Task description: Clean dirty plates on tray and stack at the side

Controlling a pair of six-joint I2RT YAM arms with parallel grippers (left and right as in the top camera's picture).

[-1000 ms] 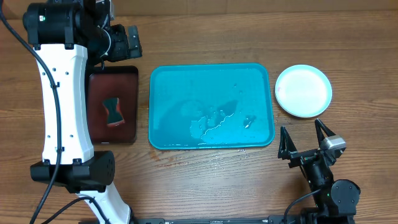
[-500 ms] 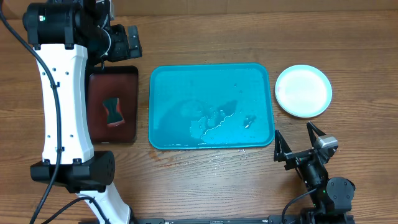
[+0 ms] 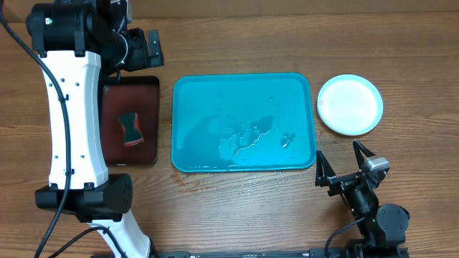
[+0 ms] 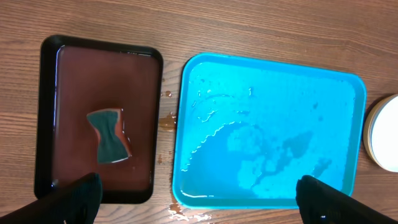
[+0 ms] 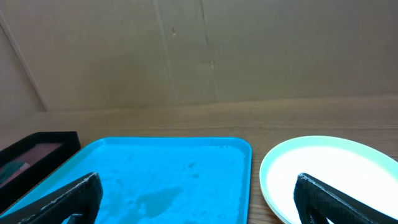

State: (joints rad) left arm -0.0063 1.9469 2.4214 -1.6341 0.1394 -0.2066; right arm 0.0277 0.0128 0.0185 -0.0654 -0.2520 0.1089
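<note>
The turquoise tray (image 3: 244, 86) (image 4: 273, 81) (image 5: 168, 162) lies mid-table, wet with puddles and carrying no plates. The plates (image 3: 350, 104) (image 5: 323, 158) (image 4: 387, 134) sit stacked on the table right of the tray, white on top with a pale cyan rim showing. My left gripper (image 4: 202, 202) hangs open high over the table, looking down on both trays, nothing between its fingers. My right gripper (image 3: 343, 163) (image 5: 199, 196) is open and empty, low near the tray's front right corner, facing the tray and the plates.
A black tray (image 3: 107, 154) (image 4: 50, 112) with dark-red inside lies left of the turquoise one, holding a grey hourglass-shaped sponge (image 3: 129, 127) (image 4: 111, 135). Water drops (image 3: 251, 179) spot the wood in front of the turquoise tray. A cardboard wall (image 5: 199, 50) stands behind the table.
My right gripper drew slightly left and toward the table's front edge, then stopped. The left arm, the trays and the plates have not moved.
</note>
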